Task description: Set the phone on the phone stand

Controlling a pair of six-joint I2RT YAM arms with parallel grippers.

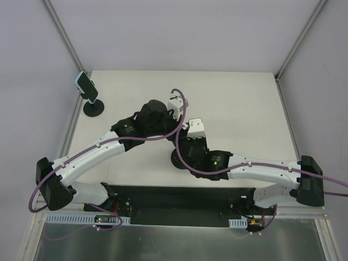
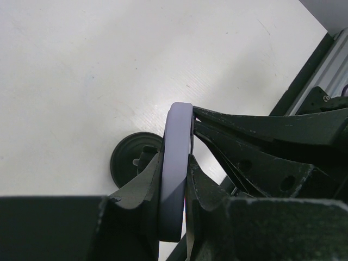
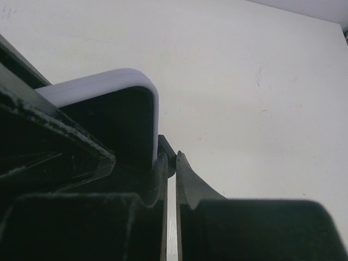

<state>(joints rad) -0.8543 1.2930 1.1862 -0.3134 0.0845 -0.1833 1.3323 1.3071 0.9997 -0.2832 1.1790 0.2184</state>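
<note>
The phone (image 2: 176,136), lavender-edged with a dark screen, stands edge-on between my left gripper's (image 2: 175,163) fingers, which are shut on it. It also shows in the right wrist view (image 3: 117,119), upright at the left. The black phone stand's round base (image 2: 128,163) is up in the air just behind the phone and shows in the top view (image 1: 175,159) under the right wrist. My right gripper (image 3: 175,160) is shut on a thin black part of the stand (image 3: 166,145) right beside the phone's lower edge. Both grippers meet at the table's middle.
A second black stand (image 1: 93,107) with a light-blue phone (image 1: 86,87) on it stands at the table's far left corner. The white table (image 1: 239,109) has metal frame posts at its back corners. A black mounting plate (image 1: 179,201) lies along the near edge.
</note>
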